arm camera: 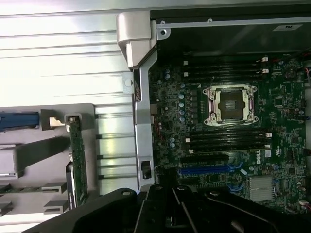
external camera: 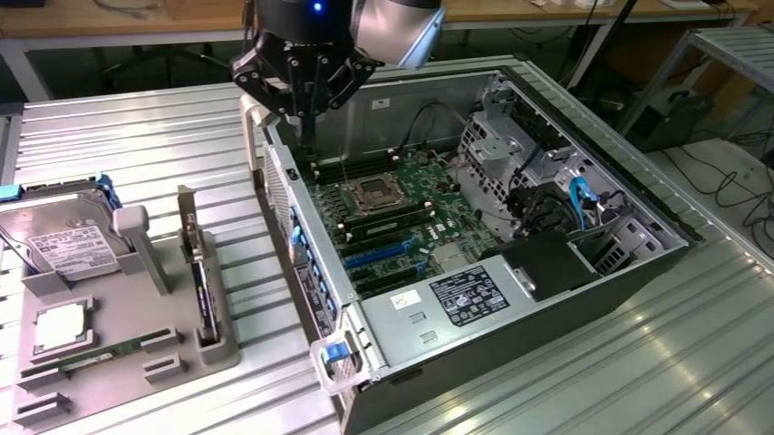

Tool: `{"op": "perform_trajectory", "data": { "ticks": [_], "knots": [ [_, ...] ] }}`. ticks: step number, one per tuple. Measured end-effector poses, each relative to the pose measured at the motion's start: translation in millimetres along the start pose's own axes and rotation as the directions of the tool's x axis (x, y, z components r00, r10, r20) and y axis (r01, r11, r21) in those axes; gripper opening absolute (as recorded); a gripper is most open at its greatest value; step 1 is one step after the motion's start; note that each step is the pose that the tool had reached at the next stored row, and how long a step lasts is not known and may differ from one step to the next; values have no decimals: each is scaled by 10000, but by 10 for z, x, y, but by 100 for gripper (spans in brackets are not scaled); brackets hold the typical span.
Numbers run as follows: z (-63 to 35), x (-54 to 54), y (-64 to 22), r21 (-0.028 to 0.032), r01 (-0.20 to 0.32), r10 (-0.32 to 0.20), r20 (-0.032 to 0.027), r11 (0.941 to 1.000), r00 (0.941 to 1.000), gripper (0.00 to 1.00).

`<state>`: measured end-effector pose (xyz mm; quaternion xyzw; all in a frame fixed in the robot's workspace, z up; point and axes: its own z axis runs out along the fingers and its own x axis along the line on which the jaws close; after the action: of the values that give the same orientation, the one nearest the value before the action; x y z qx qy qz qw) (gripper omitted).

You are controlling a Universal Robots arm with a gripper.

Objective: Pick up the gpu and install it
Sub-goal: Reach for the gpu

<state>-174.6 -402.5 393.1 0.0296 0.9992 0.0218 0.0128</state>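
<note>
The gpu [arm camera: 77, 155] shows a green board edge with a silver bracket, its holder [external camera: 115, 349] is plain grey, the motherboard [external camera: 400, 217] is dark green with blue slots [external camera: 384, 256], the gripper [external camera: 303, 127] is black, and the table [external camera: 145, 145] is silver with ribbed stripes.

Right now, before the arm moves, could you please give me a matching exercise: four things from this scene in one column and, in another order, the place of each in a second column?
Things:
1. gpu
2. hard drive
3. processor socket
4. gripper

Places:
A. on the motherboard inside the open case
B. above the case's rim, on the side facing the holder
C. standing on edge in a slot of the grey holder
D. in the holder, at the exterior view's far left, white label showing

Pairs: 1-C, 2-D, 3-A, 4-B.
</note>
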Motion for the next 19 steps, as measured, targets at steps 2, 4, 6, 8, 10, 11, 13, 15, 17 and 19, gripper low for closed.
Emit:
{"op": "perform_trajectory", "data": {
  "ticks": [2,4,6,8,10,11,13,15,17,19],
  "knots": [
    [-1,11,-3,0,5,-5,-1,10000,10000,11],
    [-1,22,-5,0,10,-10,-1,10000,10000,11],
    [-1,34,-8,0,14,-14,-1,10000,10000,11],
    [-1,46,-11,-1,20,-20,-1,10000,10000,11],
    [-2,63,-15,-1,26,-26,-1,10000,10000,11],
    [-2,72,-18,-1,30,-30,-2,10000,10000,11],
    [-3,83,-21,-1,35,-35,-2,10000,10000,11],
    [-3,95,-24,-1,40,-40,-2,10000,10000,11],
    [-3,105,-27,-1,45,-45,-3,10000,10000,11],
    [-4,117,-30,-1,50,-50,-2,10000,10000,11]
  ]
}}
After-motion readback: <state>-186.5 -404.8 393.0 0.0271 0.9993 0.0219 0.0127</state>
